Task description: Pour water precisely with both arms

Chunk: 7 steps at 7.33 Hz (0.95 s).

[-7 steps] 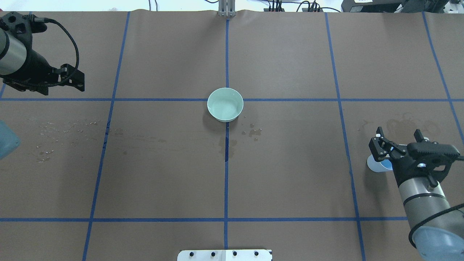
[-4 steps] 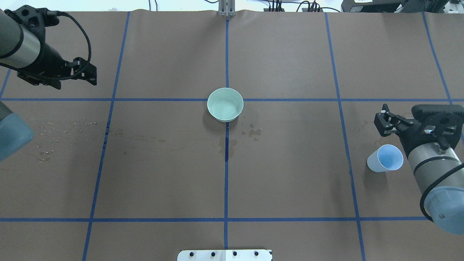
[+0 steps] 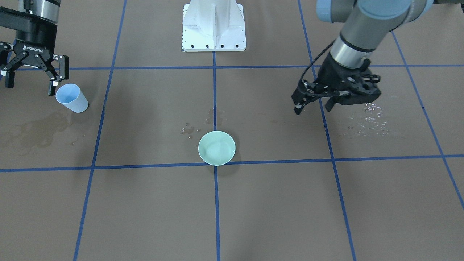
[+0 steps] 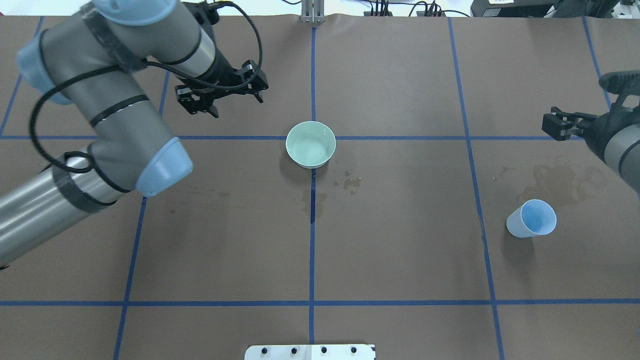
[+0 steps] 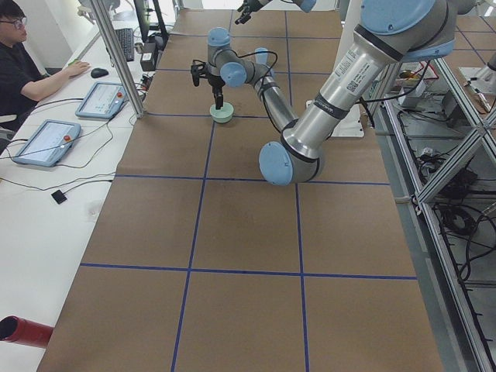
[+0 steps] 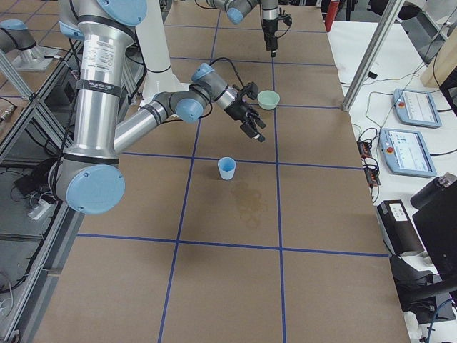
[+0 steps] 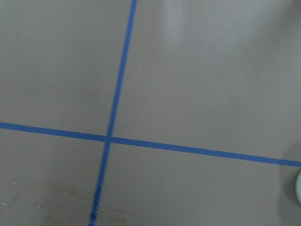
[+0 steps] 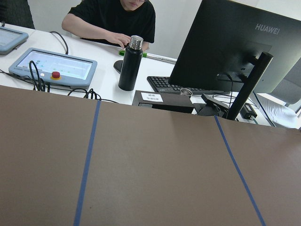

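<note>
A pale green bowl (image 4: pixel 310 144) stands at the table's middle, also in the front view (image 3: pixel 216 148); a faint gloss inside may be water. A light blue cup (image 4: pixel 532 218) stands upright at the right, looking empty. My left gripper (image 4: pixel 230 102) is open and empty, above the table beyond and left of the bowl; it also shows in the front view (image 3: pixel 312 110). My right gripper (image 3: pixel 29 87) is open and empty, raised beside the cup (image 3: pixel 71 98) and apart from it; overhead it (image 4: pixel 547 129) is beyond the cup.
Droplets (image 3: pixel 366 119) glisten on the brown table cover on my left side. A dark wet stain (image 4: pixel 560 180) lies beyond the cup, and drops (image 4: pixel 350 181) lie near the bowl. The white pedestal (image 3: pixel 214 25) stands at the robot's edge.
My left arm has swung in from the far left towards the bowl. My right gripper has lifted off the cup and moved away across the table; the cup stays standing.
</note>
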### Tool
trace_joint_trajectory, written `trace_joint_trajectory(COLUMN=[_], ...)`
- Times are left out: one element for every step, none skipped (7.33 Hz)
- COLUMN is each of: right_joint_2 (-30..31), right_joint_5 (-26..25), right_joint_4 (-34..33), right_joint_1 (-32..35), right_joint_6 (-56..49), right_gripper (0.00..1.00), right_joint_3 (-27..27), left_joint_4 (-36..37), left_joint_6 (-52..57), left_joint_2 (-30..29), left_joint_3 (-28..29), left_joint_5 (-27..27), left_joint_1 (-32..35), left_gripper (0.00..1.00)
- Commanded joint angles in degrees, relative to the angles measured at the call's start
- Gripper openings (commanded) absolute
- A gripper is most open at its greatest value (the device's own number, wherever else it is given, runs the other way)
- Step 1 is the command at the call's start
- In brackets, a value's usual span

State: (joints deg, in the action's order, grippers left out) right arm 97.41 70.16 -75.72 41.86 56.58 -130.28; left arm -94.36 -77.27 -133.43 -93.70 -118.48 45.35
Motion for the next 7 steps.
trace_joint_trajectory(right_joint_2=[-5.0,-6.3,-8.3,-9.6,-10.0,-10.4,-10.7], right_joint_5=[14.1,19.5,24.9,31.1,37.7,42.9,47.1], right_joint_4=[-0.4,-0.4,-0.4,-0.4,-0.5,-0.6,-0.7], right_joint_1=[9.5,13.6,17.2,21.3,25.4,28.6,31.4], right_joint_6=[-8.9,-13.1,-16.2,-19.7,-24.9,-28.3,-30.0], right_gripper=[0.99,0.99,0.99,0.99,0.99,0.99,0.99], right_joint_3=[5.8,8.7,12.5,15.3,18.0,20.7,23.2], left_joint_4=[-12.8,-14.3,-14.5,-15.0,-15.1,-15.1,-15.0], left_joint_6=[-3.2,-3.3,-3.2,-3.3,-3.3,-3.2,-3.2], left_joint_2=[-3.2,-4.3,-5.0,-5.3,-5.4,-5.5,-6.2], left_joint_3=[12.8,16.1,17.8,19.1,19.7,20.5,21.4], left_joint_5=[0.2,0.6,4.4,6.2,6.3,6.3,6.3], left_joint_1=[-1.9,-3.2,-5.8,-7.2,-8.1,-8.5,-9.0], left_gripper=[1.0,1.0,1.0,1.0,1.0,1.0,0.98])
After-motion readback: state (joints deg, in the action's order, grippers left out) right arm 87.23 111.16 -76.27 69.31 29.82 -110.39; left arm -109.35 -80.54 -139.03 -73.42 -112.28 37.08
